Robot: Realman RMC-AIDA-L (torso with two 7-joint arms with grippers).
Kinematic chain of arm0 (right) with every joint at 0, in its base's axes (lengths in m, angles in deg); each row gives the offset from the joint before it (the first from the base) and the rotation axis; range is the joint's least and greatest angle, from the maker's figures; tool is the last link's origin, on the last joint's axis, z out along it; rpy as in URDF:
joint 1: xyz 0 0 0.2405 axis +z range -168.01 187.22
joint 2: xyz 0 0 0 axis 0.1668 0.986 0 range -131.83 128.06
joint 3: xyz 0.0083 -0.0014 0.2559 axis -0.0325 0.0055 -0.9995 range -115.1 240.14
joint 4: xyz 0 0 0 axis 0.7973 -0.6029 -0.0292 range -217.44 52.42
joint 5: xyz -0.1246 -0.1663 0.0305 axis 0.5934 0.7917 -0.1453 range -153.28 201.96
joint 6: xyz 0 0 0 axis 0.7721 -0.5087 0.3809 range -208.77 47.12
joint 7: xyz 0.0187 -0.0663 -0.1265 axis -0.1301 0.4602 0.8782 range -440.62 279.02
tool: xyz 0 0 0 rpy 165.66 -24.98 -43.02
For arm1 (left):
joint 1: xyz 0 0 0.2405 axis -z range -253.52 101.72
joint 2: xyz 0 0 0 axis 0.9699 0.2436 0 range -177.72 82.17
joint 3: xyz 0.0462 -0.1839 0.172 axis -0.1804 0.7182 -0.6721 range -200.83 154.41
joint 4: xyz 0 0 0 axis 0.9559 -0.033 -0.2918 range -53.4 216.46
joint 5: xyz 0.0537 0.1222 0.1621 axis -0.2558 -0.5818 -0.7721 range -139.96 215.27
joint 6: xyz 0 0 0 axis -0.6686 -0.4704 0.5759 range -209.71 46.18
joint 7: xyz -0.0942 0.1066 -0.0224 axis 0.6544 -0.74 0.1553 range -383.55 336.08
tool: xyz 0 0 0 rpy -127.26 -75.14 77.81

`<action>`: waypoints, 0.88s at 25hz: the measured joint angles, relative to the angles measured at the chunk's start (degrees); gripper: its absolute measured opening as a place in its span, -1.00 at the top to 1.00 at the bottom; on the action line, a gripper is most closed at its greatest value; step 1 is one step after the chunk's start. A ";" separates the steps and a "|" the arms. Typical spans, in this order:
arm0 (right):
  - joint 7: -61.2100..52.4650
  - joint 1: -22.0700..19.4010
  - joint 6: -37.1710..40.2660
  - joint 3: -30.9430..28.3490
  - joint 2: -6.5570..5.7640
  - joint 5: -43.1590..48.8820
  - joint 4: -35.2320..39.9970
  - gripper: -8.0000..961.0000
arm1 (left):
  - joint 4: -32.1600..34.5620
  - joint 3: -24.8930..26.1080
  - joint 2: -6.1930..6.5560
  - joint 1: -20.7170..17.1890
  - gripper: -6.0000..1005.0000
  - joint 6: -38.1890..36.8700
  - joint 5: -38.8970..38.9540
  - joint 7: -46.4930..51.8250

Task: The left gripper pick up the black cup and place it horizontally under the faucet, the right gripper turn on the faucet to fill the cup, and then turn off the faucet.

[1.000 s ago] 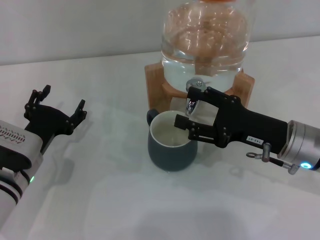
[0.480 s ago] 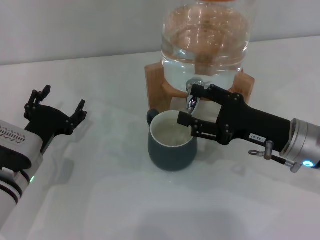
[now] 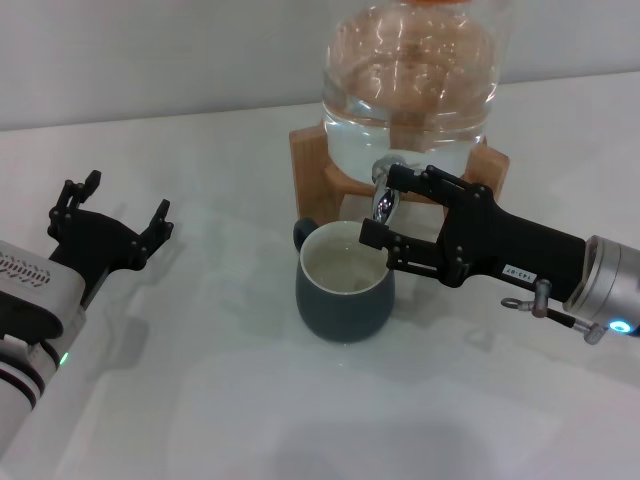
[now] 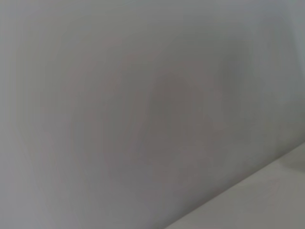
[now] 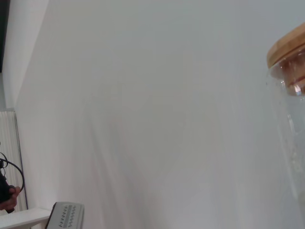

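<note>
The black cup (image 3: 344, 297) stands upright on the white table, its cream inside showing, right below the faucet (image 3: 384, 201). The faucet is a chrome spigot on the clear jar (image 3: 410, 80) with a wooden stand (image 3: 310, 165). My right gripper (image 3: 386, 206) is open, with one finger by the faucet's top and the other just over the cup's rim, so the spout sits between them. My left gripper (image 3: 120, 207) is open and empty, well to the left of the cup. The left wrist view shows only a blank surface.
The jar's wooden lid (image 5: 286, 47) shows at the edge of the right wrist view, against a white wall. The white table (image 3: 250, 400) stretches in front of the cup.
My right gripper has shifted slightly back and to the right, away from the faucet. The cup and my left arm have not moved.
</note>
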 joint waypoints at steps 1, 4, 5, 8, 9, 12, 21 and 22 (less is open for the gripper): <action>0.00 0.00 0.02 0.00 0.00 0.00 0.00 -0.81 | 0.00 0.00 0.00 0.00 -0.75 0.00 0.00 0.00; 0.04 0.00 0.41 0.06 0.00 0.00 0.00 -0.81 | 0.00 0.00 0.00 0.00 -0.75 0.09 0.00 0.00; 0.07 -0.04 0.89 0.16 0.00 0.01 0.00 -0.81 | -0.01 0.00 0.00 0.00 -0.75 0.20 0.00 0.00; 0.13 -0.32 2.82 0.28 0.16 0.67 0.00 -0.81 | 0.00 0.00 0.00 0.09 -0.75 1.06 0.00 0.00; 0.15 -0.47 3.60 0.28 0.32 1.07 0.00 -0.81 | 0.00 0.00 0.00 0.13 -0.75 1.19 0.00 0.00; 0.21 -1.00 4.72 0.42 0.73 1.70 -0.02 -0.81 | -0.07 0.00 0.00 0.21 -0.75 1.33 0.00 -0.02; 1.49 -2.08 8.86 -3.79 0.70 2.79 -0.08 -0.81 | -0.24 0.21 0.00 0.26 -0.75 1.39 0.00 -0.02; 1.64 -2.10 9.19 -4.95 0.52 2.81 -0.08 -0.81 | -0.26 0.23 0.00 0.26 -0.75 1.40 0.00 -0.02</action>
